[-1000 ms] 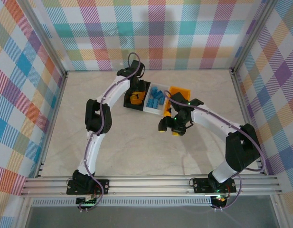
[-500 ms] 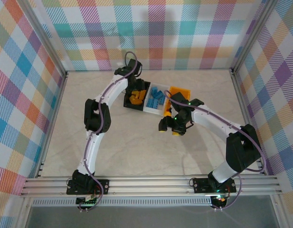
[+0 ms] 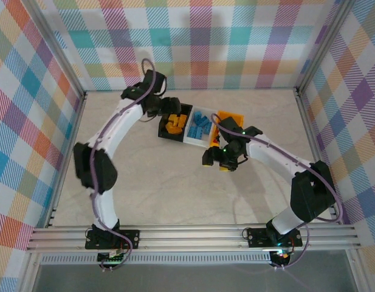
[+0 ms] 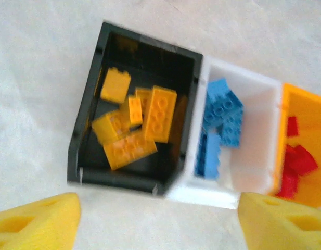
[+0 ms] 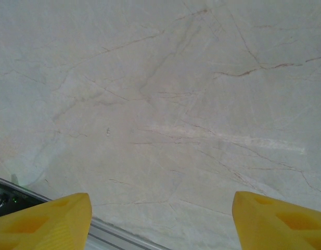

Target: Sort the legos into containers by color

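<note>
Both tools open, bricks lying sorted in a row of three bins

The left tool (image 4: 157, 226) hangs above the containers with its yellow fingers (image 4: 35, 224) spread wide and nothing between them. Looking down from its wrist, the black bin (image 4: 85, 133) holds a loose heap of yellow-orange legos (image 4: 134, 125). The white bin (image 4: 259, 140) just beside it, wall against wall, holds the blue legos (image 4: 220, 117). The yellow-orange bin (image 4: 311, 112) on the far side of the white one holds the red legos (image 4: 295, 161). From overhead the row sits toward the back of the pale marbled surface (image 5: 160, 104), the black bin turned a little askew. The right tool (image 5: 160, 221) is poised over bare surface just in front of the white and yellow-orange bins, fingers likewise well apart and gripping nothing.
</note>
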